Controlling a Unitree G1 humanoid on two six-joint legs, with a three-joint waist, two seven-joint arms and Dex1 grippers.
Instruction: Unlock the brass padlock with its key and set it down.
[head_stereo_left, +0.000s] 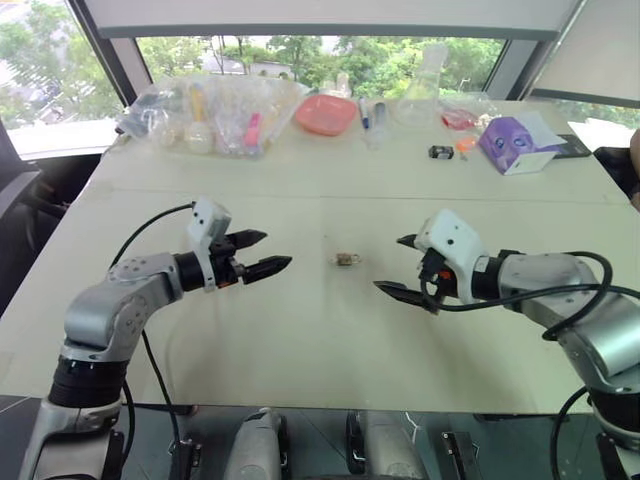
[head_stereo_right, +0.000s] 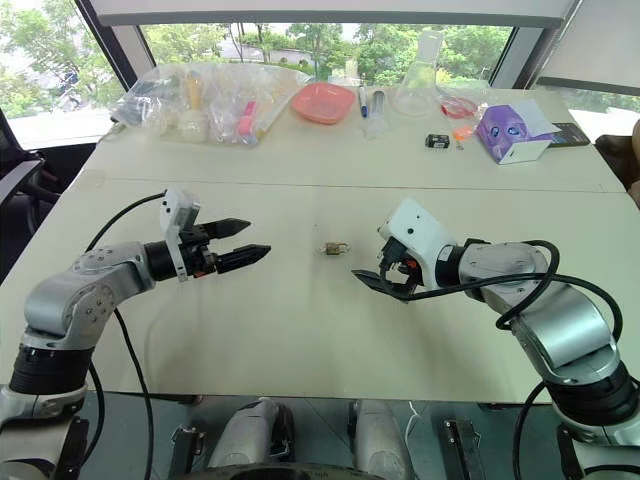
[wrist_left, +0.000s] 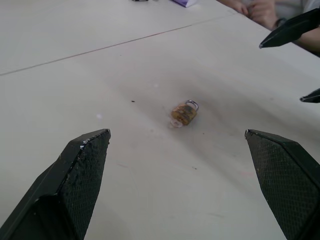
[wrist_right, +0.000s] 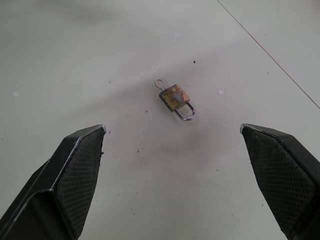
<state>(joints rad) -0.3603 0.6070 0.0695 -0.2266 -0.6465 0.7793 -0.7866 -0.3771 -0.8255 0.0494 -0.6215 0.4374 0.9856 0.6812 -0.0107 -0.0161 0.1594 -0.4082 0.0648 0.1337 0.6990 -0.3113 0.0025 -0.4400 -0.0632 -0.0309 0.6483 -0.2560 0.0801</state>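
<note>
The left gripper (head_stereo_left: 262, 252) had its two black fingers spread wide and held nothing. The right gripper (head_stereo_left: 396, 266) was spread just as wide, also empty. They faced each other above the table (head_stereo_left: 300, 340), and the brass padlock (head_stereo_left: 346, 259) lay flat on the bare top between them, apart from both, its shackle seated in the body and a small key ring (wrist_right: 159, 83) at its base. Far back stood a pink dish (head_stereo_left: 325, 114) and a purple box (head_stereo_left: 516, 143).
</note>
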